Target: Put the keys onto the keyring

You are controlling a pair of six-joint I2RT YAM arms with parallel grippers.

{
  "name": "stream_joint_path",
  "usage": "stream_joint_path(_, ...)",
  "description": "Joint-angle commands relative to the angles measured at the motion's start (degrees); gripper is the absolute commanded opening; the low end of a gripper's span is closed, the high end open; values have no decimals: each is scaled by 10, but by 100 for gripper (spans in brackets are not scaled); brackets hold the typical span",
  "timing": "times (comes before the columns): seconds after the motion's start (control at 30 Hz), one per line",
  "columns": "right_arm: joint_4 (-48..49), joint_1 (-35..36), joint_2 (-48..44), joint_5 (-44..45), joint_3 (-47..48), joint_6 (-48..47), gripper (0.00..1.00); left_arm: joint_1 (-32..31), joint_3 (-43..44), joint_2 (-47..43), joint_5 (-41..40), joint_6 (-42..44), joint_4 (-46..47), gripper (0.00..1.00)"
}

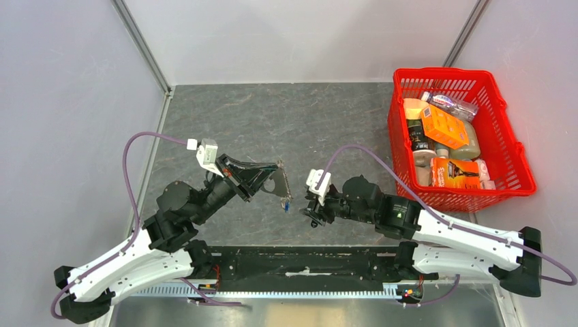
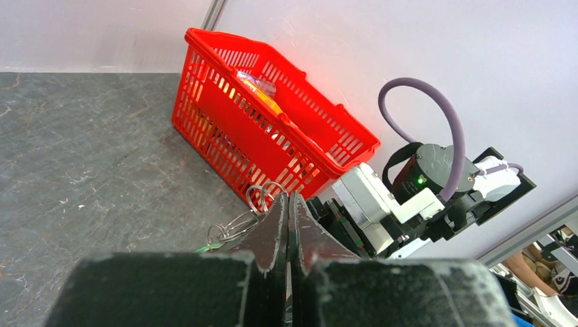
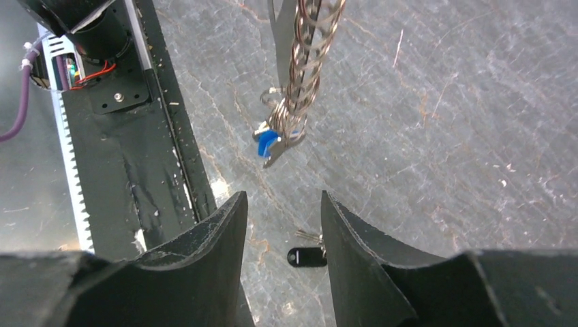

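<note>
Left gripper (image 2: 288,204), fingers clamped on the keyring (image 3: 305,61), is holding it aloft so its blue-capped key (image 3: 268,142) is dangling clear. Right gripper (image 3: 283,204), fingers apart, is hovering over the black-capped key (image 3: 307,257) lying on the tabletop (image 3: 443,136), apparently to collect it.

Red basket w/ groceries on grey table.
Basket (image 1: 443,71) is packed: orange box (image 1: 444,127) mid-basket, clear packet (image 1: 453,103) behind it, dark bottle (image 1: 417,139) to box's left, orange pack (image 1: 455,174) at basket's near end. Grey stone-look tabletop (image 1: 272,122) spreads left of basket; black strip (image 1: 300,262) runs along near edge, well apart from basket.
</note>
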Motion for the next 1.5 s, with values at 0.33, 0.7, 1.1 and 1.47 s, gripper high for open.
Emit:
stream_joint_path(0.33, 39, 11, 20, 68, 101, -29, 52, 1, 28, -14, -6, -12, 6, 2)
stream_joint_path(0.7, 54, 11, 87, 81, 228, 26, 52, 2, 27, -16, -9, -16, 0, 2)
stream_joint_path(1.1, -21, 11, 92, 41, 266, 41, 53, 2, 25, -13, -17, -11, -1, 2)
stream_joint_path(1.47, -67, 11, 16, 31, 94, 47, 52, 1, 36, -15, -31, -10, -14, 2)
